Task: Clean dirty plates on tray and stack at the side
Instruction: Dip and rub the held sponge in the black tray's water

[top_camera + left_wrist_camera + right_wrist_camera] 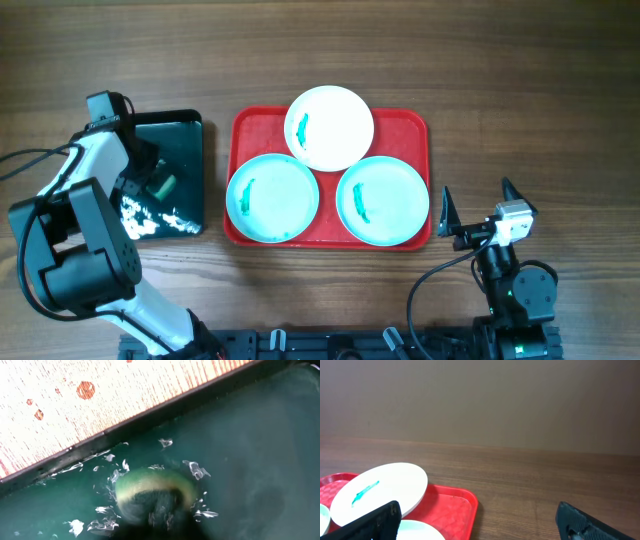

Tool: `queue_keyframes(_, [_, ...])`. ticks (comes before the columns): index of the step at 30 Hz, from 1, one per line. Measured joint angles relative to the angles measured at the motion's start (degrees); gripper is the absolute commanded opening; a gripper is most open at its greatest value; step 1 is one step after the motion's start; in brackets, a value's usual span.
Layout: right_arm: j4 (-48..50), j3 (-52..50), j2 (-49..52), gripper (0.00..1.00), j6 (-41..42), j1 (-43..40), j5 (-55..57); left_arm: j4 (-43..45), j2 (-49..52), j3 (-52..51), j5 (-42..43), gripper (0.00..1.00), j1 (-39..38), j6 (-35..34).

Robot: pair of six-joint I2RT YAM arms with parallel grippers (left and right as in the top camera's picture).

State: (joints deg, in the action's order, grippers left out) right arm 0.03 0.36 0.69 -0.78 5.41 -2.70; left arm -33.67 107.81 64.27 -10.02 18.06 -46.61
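Overhead, surface: wooden table (pixel 520 80); the tray (pixel 412 126) sits mid-table, with a white plate (pixel 335 125) behind two turquoise plates (pixel 272 200) (pixel 385 205), all smeared green.
Overhead, my left claw (pixel 150 183): over the dark tray (pixel 185 140).
Left wrist: wet tray floor with a sponge (pixel 150 487) on it; I cannot tell my grip.
Right wrist: my right claw (pixel 477 510) is spread apart, with a brown wall (pixel 480 400) behind.

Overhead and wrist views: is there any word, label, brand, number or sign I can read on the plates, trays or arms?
None: no text can be read in any view.
The white plate and the turquoise plates carry only green smears, not writing.
The red tray and the dark tray show no marking.
The left arm and the right arm show no legible label.
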Motion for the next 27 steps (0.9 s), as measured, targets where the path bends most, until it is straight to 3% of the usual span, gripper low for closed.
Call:
queue_keyframes(1, [0.0, 0.0, 0.0, 1.0, 0.0, 0.0, 0.0, -0.3, 0.0, 0.0, 0.0, 0.07, 0.0, 0.0])
queue_keyframes(2, [0.0, 0.0, 0.0, 1.0, 0.0, 0.0, 0.0, -1.1, 0.0, 0.0, 0.0, 0.39, 0.0, 0.0])
queue_keyframes(3, [0.0, 0.0, 0.0, 1.0, 0.0, 0.0, 0.0, -1.7, 0.0, 0.0, 0.0, 0.79, 0.0, 0.0])
queue_keyframes(4, [0.0, 0.0, 0.0, 1.0, 0.0, 0.0, 0.0, -2.7, 0.0, 0.0, 0.0, 1.0, 0.0, 0.0])
queue_keyframes(7, [0.0, 0.0, 0.0, 1.0, 0.0, 0.0, 0.0, -7.4, -0.1, 0.3, 2.4, 1.0, 0.5, -0.2])
queue_keyframes(8, [0.0, 0.0, 0.0, 1.0, 0.0, 0.0, 0.0, -8.2, -0.1, 0.4, 3.7, 0.91, 0.6, -0.4])
queue_keyframes(9, [0.0, 0.0, 0.0, 1.0, 0.0, 0.0, 0.0, -9.0, -0.1, 0.5, 5.0, 0.66, 0.6, -0.4])
queue_keyframes(10, [0.0, 0.0, 0.0, 1.0, 0.0, 0.0, 0.0, -10.3, -0.1, 0.5, 6.6, 0.32, 0.6, -0.5])
queue_keyframes(11, [0.0, 0.0, 0.0, 1.0, 0.0, 0.0, 0.0, -11.0, -0.1, 0.5, 7.8, 0.09, 0.6, -0.3])
queue_keyframes(12, [0.0, 0.0, 0.0, 1.0, 0.0, 0.0, 0.0, -11.3, -0.1, 0.5, 8.5, 0.04, 0.6, -0.3])
queue_keyframes(14, [0.0, 0.0, 0.0, 1.0, 0.0, 0.0, 0.0, -11.3, -0.2, 0.5, 9.4, 0.04, 0.4, -0.1])
queue_keyframes(15, [0.0, 0.0, 0.0, 1.0, 0.0, 0.0, 0.0, -11.1, -0.2, 0.5, 9.6, 0.13, 0.4, -0.1])
queue_keyframes(16, [0.0, 0.0, 0.0, 1.0, 0.0, 0.0, 0.0, -11.1, -0.2, 0.5, 9.7, 0.6, 0.4, -0.1])
queue_keyframes(17, [0.0, 0.0, 0.0, 1.0, 0.0, 0.0, 0.0, -11.0, -0.2, 0.5, 9.9, 1.0, 0.4, -0.3])
queue_keyframes(21, [0.0, 0.0, 0.0, 0.99, 0.0, 0.0, 0.0, -11.1, -0.4, 0.8, 11.7, 1.0, 0.2, -0.2])
queue_keyframes(23, [0.0, 0.0, 0.0, 1.0, 0.0, 0.0, 0.0, -13.4, -0.4, 0.8, 13.2, 0.77, 0.2, 0.0])
queue_keyframes(24, [0.0, 0.0, 0.0, 1.0, 0.0, 0.0, 0.0, -14.3, -0.3, 0.7, 13.9, 0.54, 0.2, 0.2])
queue_keyframes(26, [0.0, 0.0, 0.0, 1.0, 0.0, 0.0, 0.0, -15.7, -0.3, 0.4, 15.2, 0.33, 0.2, -0.2])
queue_keyframes(27, [0.0, 0.0, 0.0, 1.0, 0.0, 0.0, 0.0, -15.8, -0.3, 0.4, 15.7, 0.15, 0.2, 0.0])
